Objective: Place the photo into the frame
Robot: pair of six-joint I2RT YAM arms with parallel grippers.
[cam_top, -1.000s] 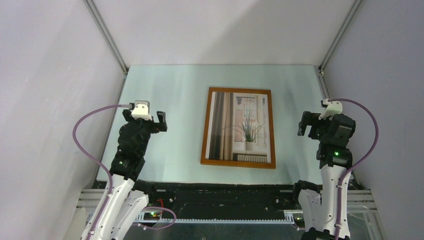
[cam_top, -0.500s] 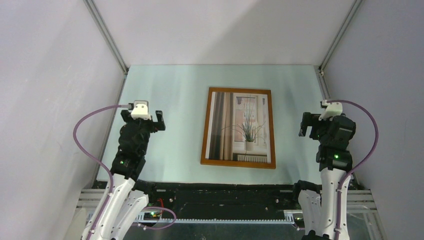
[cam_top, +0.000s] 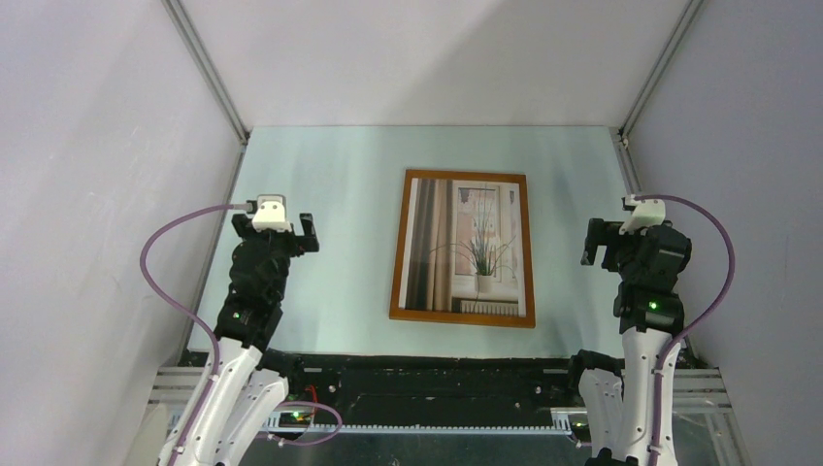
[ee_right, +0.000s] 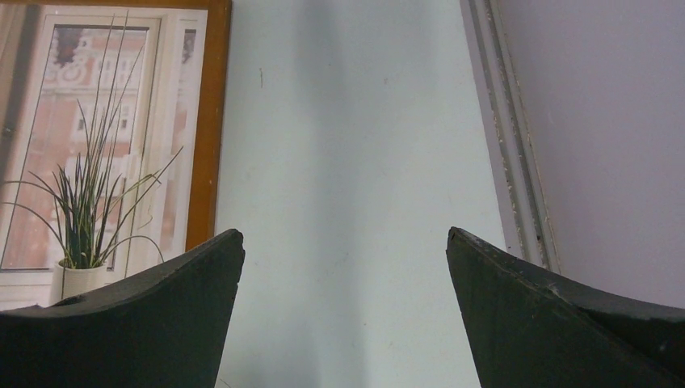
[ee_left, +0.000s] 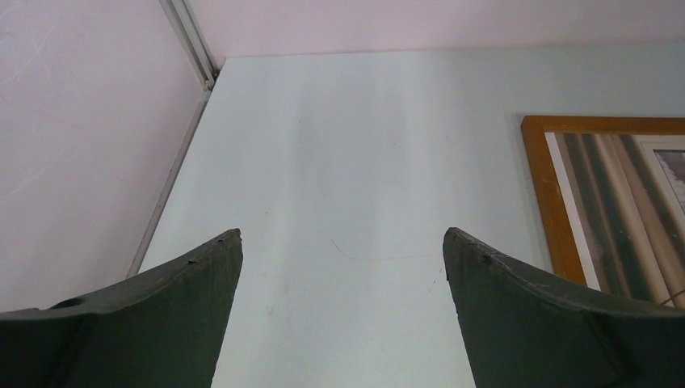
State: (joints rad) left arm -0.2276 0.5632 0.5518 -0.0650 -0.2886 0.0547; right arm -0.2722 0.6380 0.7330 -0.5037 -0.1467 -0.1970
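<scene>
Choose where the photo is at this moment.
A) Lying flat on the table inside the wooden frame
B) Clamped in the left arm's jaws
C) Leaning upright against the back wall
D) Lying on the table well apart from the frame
A: the photo lies flat on the table, with the wooden frame bordering it on all four sides, and neither arm touches it.

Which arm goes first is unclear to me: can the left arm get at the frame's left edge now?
Probably yes. The left end effector hangs open to the left of the frame, with only bare table between them and nothing lying in the way.
</scene>
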